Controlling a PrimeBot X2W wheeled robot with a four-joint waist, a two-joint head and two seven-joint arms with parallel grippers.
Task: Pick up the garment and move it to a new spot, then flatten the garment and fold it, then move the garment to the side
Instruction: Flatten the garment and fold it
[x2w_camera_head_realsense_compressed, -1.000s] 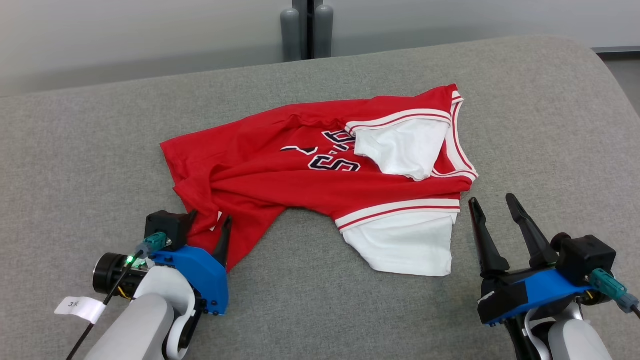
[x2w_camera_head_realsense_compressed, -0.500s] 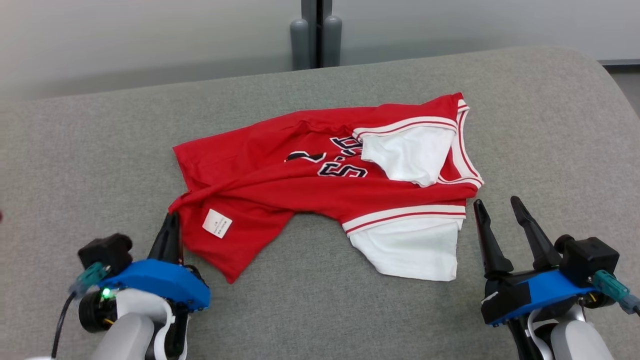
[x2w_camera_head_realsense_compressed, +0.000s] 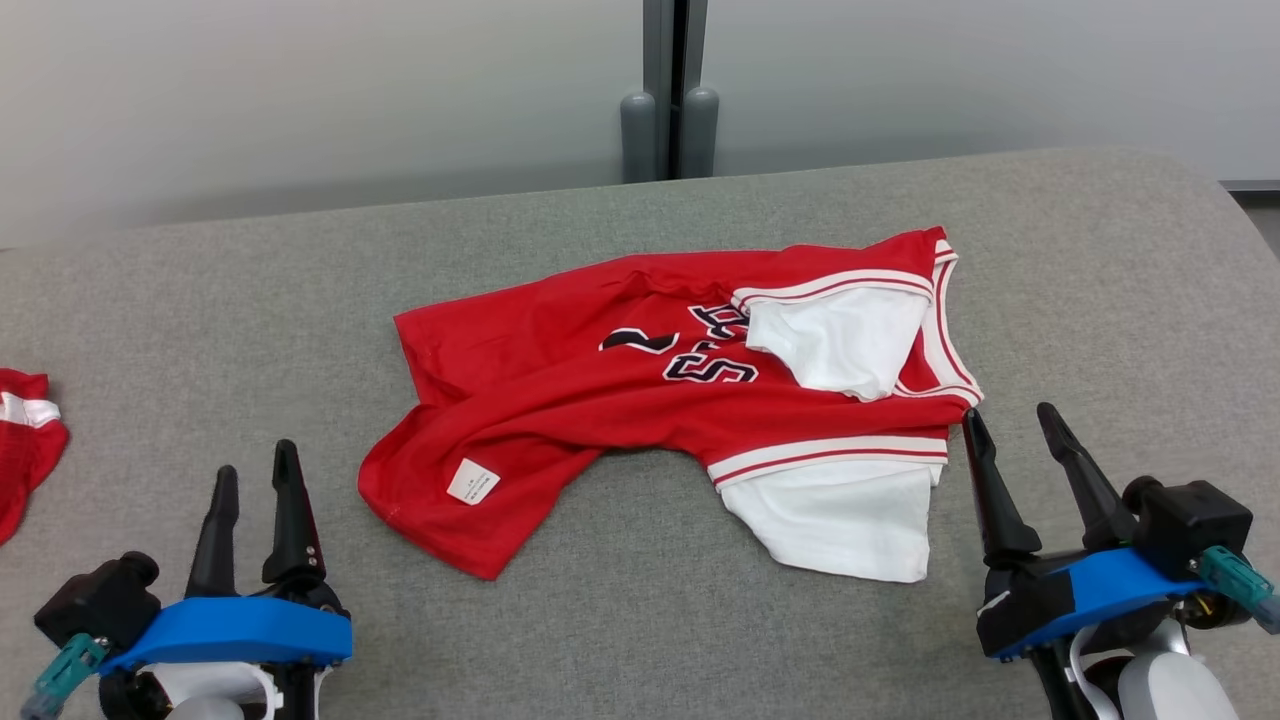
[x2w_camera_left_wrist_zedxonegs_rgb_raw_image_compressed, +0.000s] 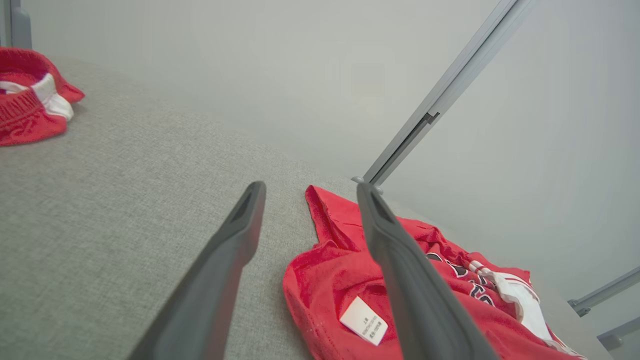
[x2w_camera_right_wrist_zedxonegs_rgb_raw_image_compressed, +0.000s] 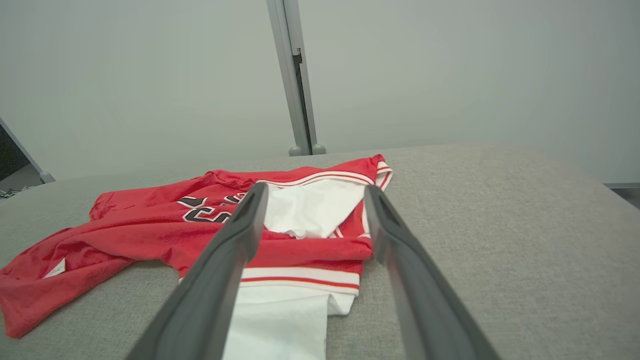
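The garment (x2w_camera_head_realsense_compressed: 600, 400) is a red jersey with white trim and dark lettering. It lies crumpled in the middle of the grey cloth-covered table (x2w_camera_head_realsense_compressed: 640, 630), with white lining showing at its right end and a small white label near its lower left corner. My left gripper (x2w_camera_head_realsense_compressed: 255, 460) is open and holds nothing, a little left of that corner and clear of it. In the left wrist view the garment (x2w_camera_left_wrist_zedxonegs_rgb_raw_image_compressed: 325, 280) lies right of the open left gripper (x2w_camera_left_wrist_zedxonegs_rgb_raw_image_compressed: 311, 186). My right gripper (x2w_camera_head_realsense_compressed: 1010, 412) stands open just beside the jersey's right edge. The right wrist view has the garment (x2w_camera_right_wrist_zedxonegs_rgb_raw_image_compressed: 150, 230) ahead of the open right gripper (x2w_camera_right_wrist_zedxonegs_rgb_raw_image_compressed: 316, 187).
Another red and white piece of clothing (x2w_camera_head_realsense_compressed: 25, 440) lies at the table's far left edge, also seen as a bundle (x2w_camera_left_wrist_zedxonegs_rgb_raw_image_compressed: 30, 110) in the left wrist view. A grey post (x2w_camera_head_realsense_compressed: 670, 120) stands against the wall behind the table. The table's right end curves down.
The left gripper closed on the garment's lower left corner, then opened and drew back to the left, clear of the cloth. The head camera has tilted, shifting the whole picture down.
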